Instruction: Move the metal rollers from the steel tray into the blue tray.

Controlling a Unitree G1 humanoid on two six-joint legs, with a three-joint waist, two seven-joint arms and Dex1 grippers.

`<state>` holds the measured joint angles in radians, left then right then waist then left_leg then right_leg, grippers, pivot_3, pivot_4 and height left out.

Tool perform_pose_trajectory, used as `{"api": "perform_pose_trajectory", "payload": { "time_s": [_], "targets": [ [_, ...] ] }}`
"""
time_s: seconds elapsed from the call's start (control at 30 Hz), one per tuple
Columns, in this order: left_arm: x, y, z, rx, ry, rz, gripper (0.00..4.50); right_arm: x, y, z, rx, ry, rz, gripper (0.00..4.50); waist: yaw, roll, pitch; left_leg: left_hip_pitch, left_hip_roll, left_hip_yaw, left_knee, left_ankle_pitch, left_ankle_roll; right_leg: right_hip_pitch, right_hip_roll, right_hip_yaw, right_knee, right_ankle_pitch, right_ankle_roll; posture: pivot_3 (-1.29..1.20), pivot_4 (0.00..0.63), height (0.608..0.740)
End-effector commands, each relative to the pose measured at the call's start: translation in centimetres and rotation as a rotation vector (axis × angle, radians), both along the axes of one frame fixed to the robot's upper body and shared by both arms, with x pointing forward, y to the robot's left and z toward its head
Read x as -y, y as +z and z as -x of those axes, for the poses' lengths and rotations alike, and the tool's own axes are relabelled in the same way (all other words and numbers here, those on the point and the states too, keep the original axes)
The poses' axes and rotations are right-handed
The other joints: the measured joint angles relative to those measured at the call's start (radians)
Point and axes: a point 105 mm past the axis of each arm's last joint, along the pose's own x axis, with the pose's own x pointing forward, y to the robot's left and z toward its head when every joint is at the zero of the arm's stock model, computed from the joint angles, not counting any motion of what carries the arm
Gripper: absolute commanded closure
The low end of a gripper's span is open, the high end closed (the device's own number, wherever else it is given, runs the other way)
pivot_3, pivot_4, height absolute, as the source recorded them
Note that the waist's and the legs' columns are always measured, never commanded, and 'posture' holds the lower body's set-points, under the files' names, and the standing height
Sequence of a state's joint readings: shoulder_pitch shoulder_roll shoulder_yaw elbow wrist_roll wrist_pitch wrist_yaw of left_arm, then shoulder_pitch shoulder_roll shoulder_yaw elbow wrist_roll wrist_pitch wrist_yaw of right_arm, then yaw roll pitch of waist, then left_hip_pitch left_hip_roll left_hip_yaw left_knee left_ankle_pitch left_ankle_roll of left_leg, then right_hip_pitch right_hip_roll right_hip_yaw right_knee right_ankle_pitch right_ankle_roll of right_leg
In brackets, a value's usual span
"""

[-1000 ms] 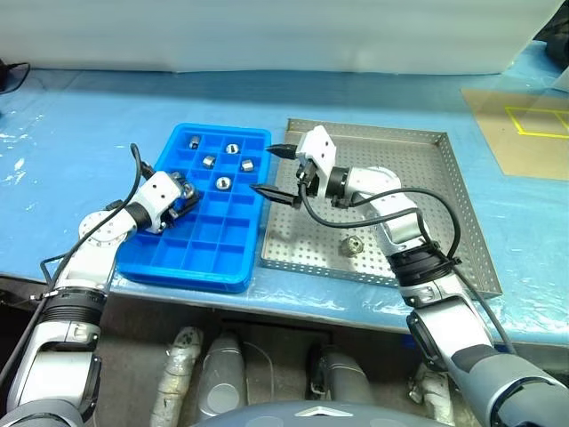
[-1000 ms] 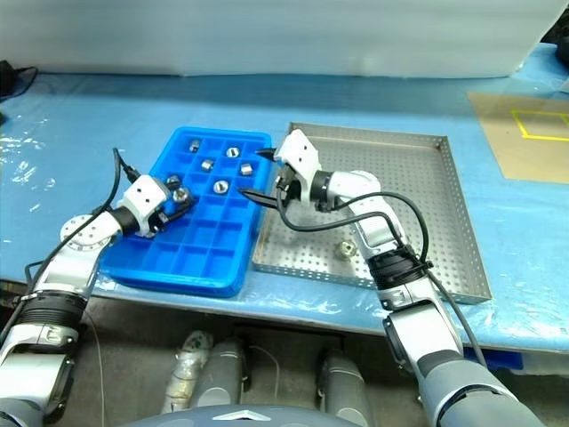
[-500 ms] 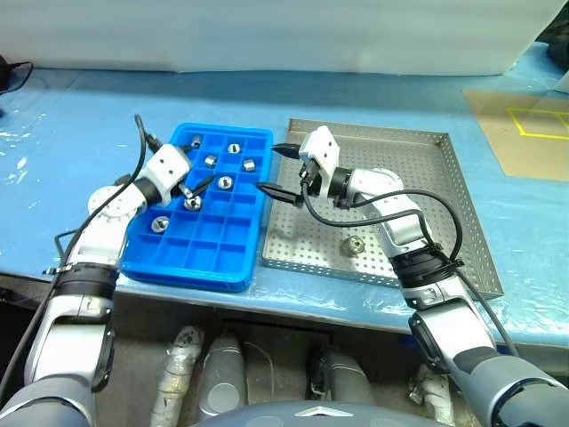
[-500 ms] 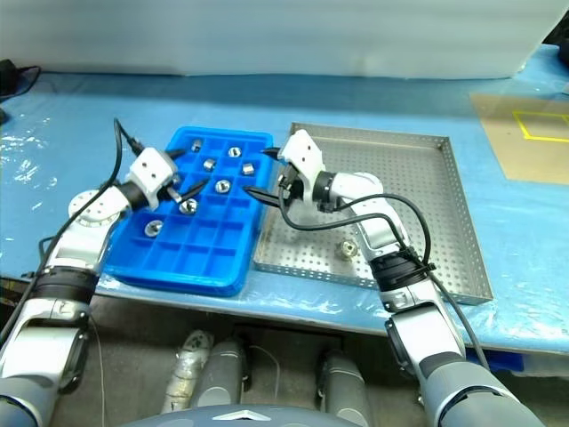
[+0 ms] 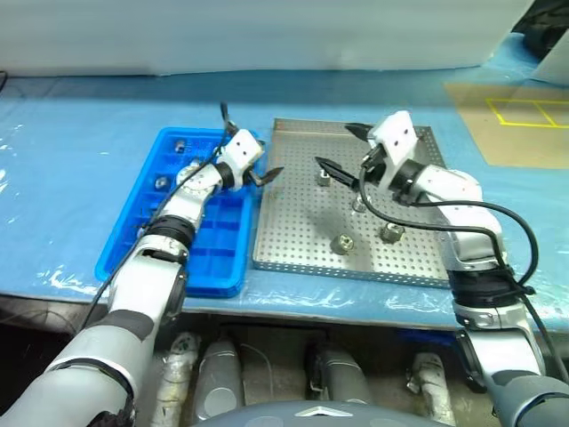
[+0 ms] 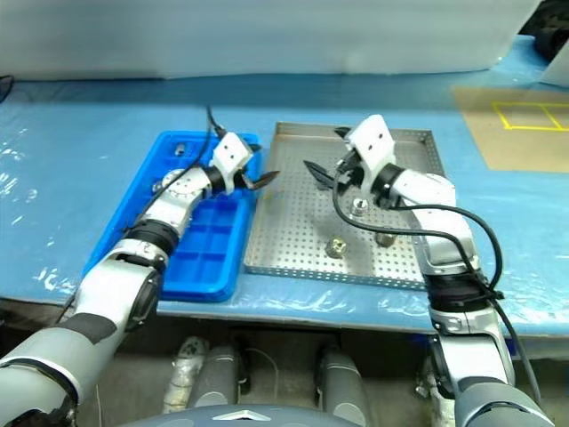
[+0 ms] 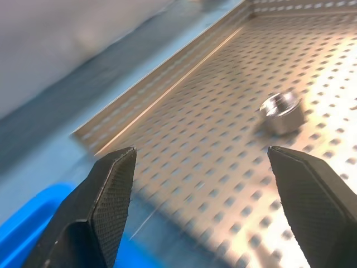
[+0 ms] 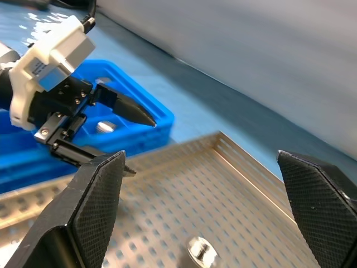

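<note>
Left gripper point(image 5: 263, 161) empty, jaws apart, over seam between bright blue compartmented plastic tray point(image 5: 133, 240) and perforated square steel tray point(image 5: 293, 249). Right gripper point(image 5: 342, 149) wide open, empty. Shiny nut-like metal rollers point(image 5: 340, 243) remain on steel floor. Advice: straddle nearest roller squarely, descend, then close.

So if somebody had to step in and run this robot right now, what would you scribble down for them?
Left gripper: open, empty, over the seam between the blue tray and the steel tray.
Right gripper: open, empty, above the steel tray's far side.
Done: a few metal rollers sit in the blue tray's far compartments.
Left: four rollers on the steel tray, e.g..
</note>
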<state>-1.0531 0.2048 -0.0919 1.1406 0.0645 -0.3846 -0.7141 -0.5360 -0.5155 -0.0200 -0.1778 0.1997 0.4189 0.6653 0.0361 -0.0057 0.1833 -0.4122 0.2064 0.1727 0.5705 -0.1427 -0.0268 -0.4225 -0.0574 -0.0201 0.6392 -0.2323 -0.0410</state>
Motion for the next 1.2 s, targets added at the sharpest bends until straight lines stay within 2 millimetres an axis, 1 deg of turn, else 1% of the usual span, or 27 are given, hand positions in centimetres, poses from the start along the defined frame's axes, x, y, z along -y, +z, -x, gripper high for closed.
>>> {"api": "perform_pose_trajectory", "payload": {
  "time_s": [0.03, 0.07, 0.13, 0.27, 0.4, 0.47, 0.57, 0.7, 0.77, 0.9, 1.07, 1.1, 1.17, 1.2],
  "targets": [
    [4.0, 1.2, 0.1, 0.024, -0.054, -0.012, 0.51, 2.2, 1.2, 2.4, 0.055, -0.109, -0.015, 0.00, -0.008, 0.000, 0.000, 0.000, 0.000, 0.000, 0.000, 0.000, 0.001, 0.001, 0.000, 0.000, 0.000, 0.000, 0.000, -0.53, 0.150, 0.740],
    [4.9, 1.0, 0.1, 0.011, -0.049, -0.020, 0.51, 2.6, 1.0, 2.9, 0.050, -0.137, -0.019, 0.00, -0.016, 0.000, 0.000, 0.001, 0.000, 0.000, 0.000, -0.001, 0.002, 0.002, 0.000, 0.000, -0.001, 0.000, 0.000, -0.55, 0.150, 0.740],
    [5.7, 0.5, -0.1, 0.006, -0.023, -0.060, 0.51, 3.0, 0.7, 3.6, 0.042, -0.171, -0.026, 0.00, -0.035, 0.000, 0.000, 0.002, 0.000, 0.001, 0.002, -0.005, 0.008, 0.003, 0.000, 0.001, -0.003, 0.000, 0.000, -0.59, 0.150, 0.740],
    [6.4, -0.3, -0.5, -0.021, 0.051, -0.097, 0.51, 3.6, 0.3, 4.6, 0.028, -0.228, -0.036, 0.00, -0.089, 0.000, 0.000, 0.002, 0.000, 0.002, 0.005, -0.006, 0.010, 0.004, 0.001, 0.004, -0.008, 0.000, 0.000, -0.65, 0.150, 0.740],
    [5.1, -0.8, -1.6, -0.035, 0.187, -0.121, 0.51, 4.0, 0.2, 5.1, 0.027, -0.267, -0.042, 0.00, -0.123, 0.000, 0.000, 0.003, -0.002, 0.002, 0.009, -0.007, 0.012, 0.005, 0.001, 0.008, -0.009, 0.002, 0.001, -0.68, 0.150, 0.740],
    [4.5, -0.7, -2.1, -0.025, 0.249, -0.131, 0.51, 4.2, 0.2, 5.2, 0.026, -0.279, -0.044, 0.00, -0.135, 0.001, 0.000, 0.003, -0.001, 0.002, 0.008, -0.008, 0.013, 0.008, 0.002, 0.008, -0.015, 0.005, 0.003, -0.68, 0.150, 0.740],
    [3.8, -1.0, -2.3, -0.020, 0.295, -0.153, 0.51, 4.2, 0.0, 5.3, 0.023, -0.287, -0.044, 0.00, -0.151, 0.001, 0.000, 0.002, -0.002, 0.002, 0.009, -0.010, 0.017, 0.011, 0.001, 0.008, -0.022, 0.007, 0.005, -0.68, 0.150, 0.740],
    [3.4, -2.1, -2.3, -0.052, 0.321, -0.172, 0.51, 4.2, 0.0, 5.1, 0.023, -0.292, -0.045, 0.00, -0.160, 0.001, -0.001, 0.002, -0.003, 0.002, 0.009, -0.012, 0.026, 0.017, 0.000, 0.007, -0.032, 0.008, 0.006, -0.68, 0.150, 0.740],
    [3.4, -2.5, -2.2, -0.061, 0.321, -0.187, 0.51, 4.2, 0.0, 5.1, 0.023, -0.292, -0.043, 0.00, -0.161, 0.001, -0.001, 0.001, -0.003, 0.002, 0.009, -0.013, 0.029, 0.017, -0.001, 0.007, -0.033, 0.008, 0.006, -0.67, 0.150, 0.740],
    [3.5, -4.2, -1.7, -0.118, 0.295, -0.239, 0.51, 4.3, 0.0, 5.0, 0.023, -0.292, -0.039, 0.00, -0.161, 0.001, -0.001, 0.000, -0.003, 0.003, 0.009, -0.015, 0.031, 0.017, -0.002, 0.007, -0.034, 0.008, 0.006, -0.67, 0.150, 0.740],
    [3.5, -5.0, -1.3, -0.150, 0.256, -0.259, 0.51, 4.2, -0.1, 5.0, 0.022, -0.293, -0.040, 0.00, -0.162, 0.001, -0.001, 0.002, -0.003, 0.003, 0.009, -0.015, 0.031, 0.018, -0.002, 0.007, -0.034, 0.008, 0.006, -0.67, 0.150, 0.740],
    [3.5, -5.1, -1.2, -0.153, 0.243, -0.266, 0.92, 4.2, -0.1, 4.9, 0.022, -0.292, -0.041, 0.00, -0.162, 0.001, -0.001, 0.003, -0.003, 0.003, 0.009, -0.015, 0.031, 0.019, -0.002, 0.007, -0.034, 0.008, 0.006, -0.67, 0.150, 0.740],
    [3.2, -5.2, -1.3, -0.148, 0.260, -0.277, 1.43, 4.1, -0.1, 4.9, 0.021, -0.290, -0.041, 0.00, -0.162, 0.001, -0.001, 0.005, -0.002, 0.003, 0.009, -0.015, 0.030, 0.020, -0.002, 0.007, -0.034, 0.008, 0.006, -0.66, 0.150, 0.740],
    [3.1, -5.1, -1.4, -0.138, 0.269, -0.282, 1.43, 4.1, -0.1, 4.8, 0.021, -0.289, -0.041, 0.00, -0.163, 0.001, -0.001, 0.005, -0.002, 0.003, 0.009, -0.015, 0.030, 0.021, -0.002, 0.007, -0.034, 0.008, 0.006, -0.66, 0.150, 0.740]
  ]
}}
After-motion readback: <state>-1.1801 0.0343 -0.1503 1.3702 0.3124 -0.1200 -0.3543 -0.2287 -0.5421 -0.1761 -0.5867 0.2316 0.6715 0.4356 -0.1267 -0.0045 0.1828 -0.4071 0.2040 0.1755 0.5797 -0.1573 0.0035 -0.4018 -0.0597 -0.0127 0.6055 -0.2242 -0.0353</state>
